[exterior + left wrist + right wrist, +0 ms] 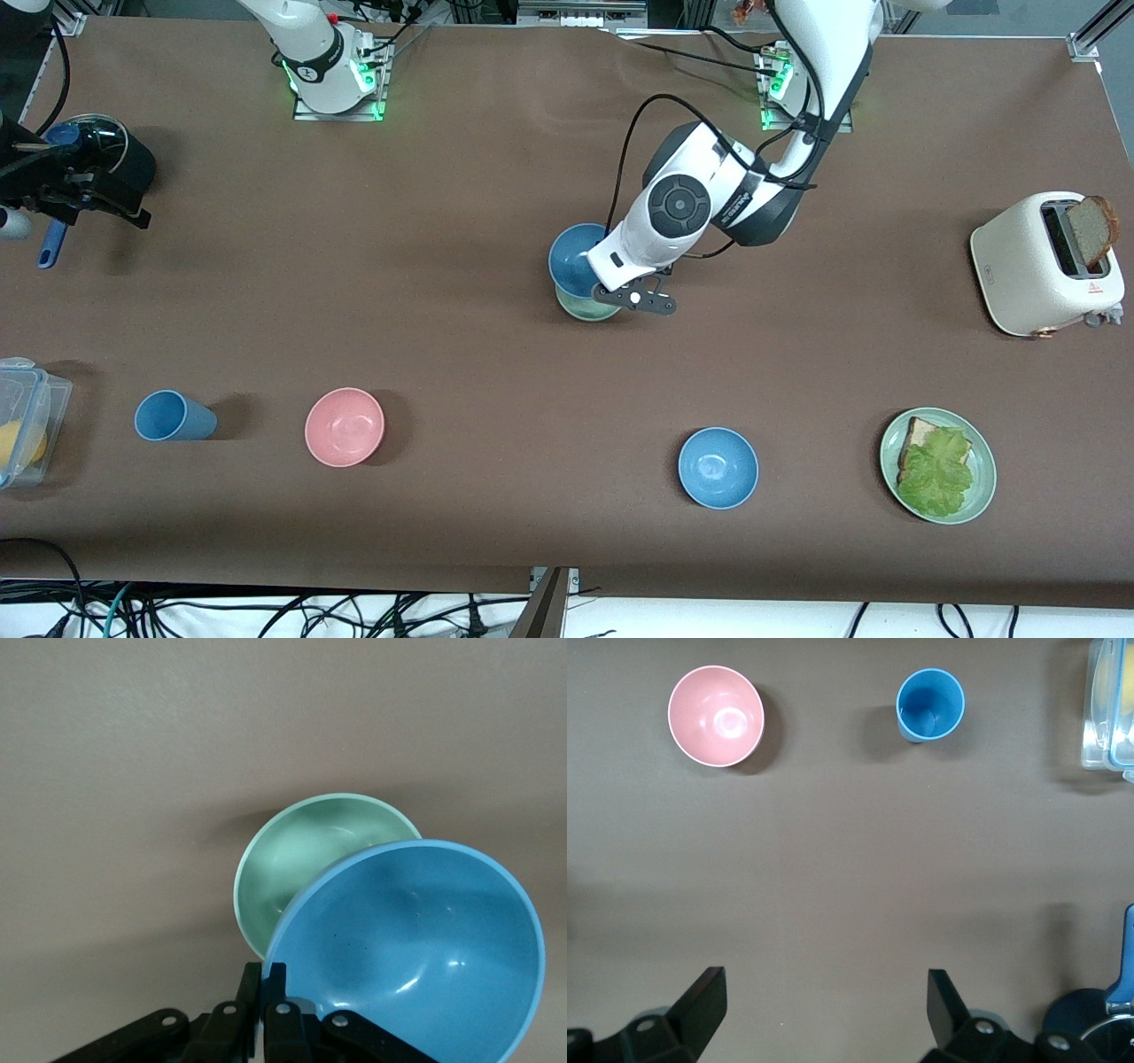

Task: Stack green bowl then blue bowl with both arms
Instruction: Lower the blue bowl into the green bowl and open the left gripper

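One brown matte table (496,159) fills nearly the whole front view, with cables trailing along the bottom edge of the frame. Near the frame's centre the left gripper (640,299) hangs over the green bowl (585,307), its jaws clamped on the rim of the blue bowl (576,259), which sits tilted just above the green one. At the upper left edge of the frame the right gripper (824,1010) waits with jaws spread wide, holding nothing. Lower in the frame stand a blue cup (173,416), a pink bowl (345,427), a second blue bowl (718,468) and a green plate (982,461); a toaster (1019,266) stands at the right edge.
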Robot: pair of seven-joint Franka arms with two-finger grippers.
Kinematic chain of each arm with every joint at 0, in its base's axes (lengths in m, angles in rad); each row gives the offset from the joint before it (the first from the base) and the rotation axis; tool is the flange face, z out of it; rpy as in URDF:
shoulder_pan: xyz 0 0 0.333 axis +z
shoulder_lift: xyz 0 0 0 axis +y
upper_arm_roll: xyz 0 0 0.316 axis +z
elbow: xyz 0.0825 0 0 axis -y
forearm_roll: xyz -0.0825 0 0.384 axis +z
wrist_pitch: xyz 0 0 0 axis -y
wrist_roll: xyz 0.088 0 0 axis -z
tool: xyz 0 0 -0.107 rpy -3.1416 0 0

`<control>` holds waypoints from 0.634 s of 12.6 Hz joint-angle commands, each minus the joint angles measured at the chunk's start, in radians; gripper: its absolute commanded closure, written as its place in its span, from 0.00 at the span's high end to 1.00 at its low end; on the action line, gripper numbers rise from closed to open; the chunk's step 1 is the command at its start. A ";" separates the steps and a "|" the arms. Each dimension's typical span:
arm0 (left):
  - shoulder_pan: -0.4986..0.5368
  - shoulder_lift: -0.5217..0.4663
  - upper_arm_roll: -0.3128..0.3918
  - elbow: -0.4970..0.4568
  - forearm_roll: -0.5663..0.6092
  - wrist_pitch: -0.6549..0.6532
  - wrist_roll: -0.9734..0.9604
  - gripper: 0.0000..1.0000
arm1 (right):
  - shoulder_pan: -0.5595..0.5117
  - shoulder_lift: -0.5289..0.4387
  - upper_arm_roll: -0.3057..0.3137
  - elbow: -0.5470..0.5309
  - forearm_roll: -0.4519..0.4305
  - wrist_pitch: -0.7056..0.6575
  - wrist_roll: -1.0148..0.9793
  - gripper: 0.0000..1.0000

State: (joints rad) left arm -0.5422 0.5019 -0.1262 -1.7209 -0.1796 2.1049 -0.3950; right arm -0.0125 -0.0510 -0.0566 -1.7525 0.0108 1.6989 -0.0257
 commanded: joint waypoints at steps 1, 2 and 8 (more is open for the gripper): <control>-0.033 -0.014 0.019 -0.064 -0.012 0.069 -0.013 0.00 | 0.003 0.008 -0.005 0.025 0.014 -0.024 0.006 1.00; -0.038 -0.013 0.019 -0.081 -0.012 0.093 -0.013 0.00 | 0.003 0.008 -0.005 0.025 0.014 -0.024 0.006 1.00; -0.029 -0.011 0.034 -0.053 -0.020 0.109 -0.051 0.99 | 0.003 0.008 -0.012 0.025 0.014 -0.031 0.003 1.00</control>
State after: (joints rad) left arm -0.5676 0.5101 -0.1146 -1.7934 -0.1796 2.2148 -0.4270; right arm -0.0125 -0.0504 -0.0632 -1.7525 0.0109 1.6927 -0.0257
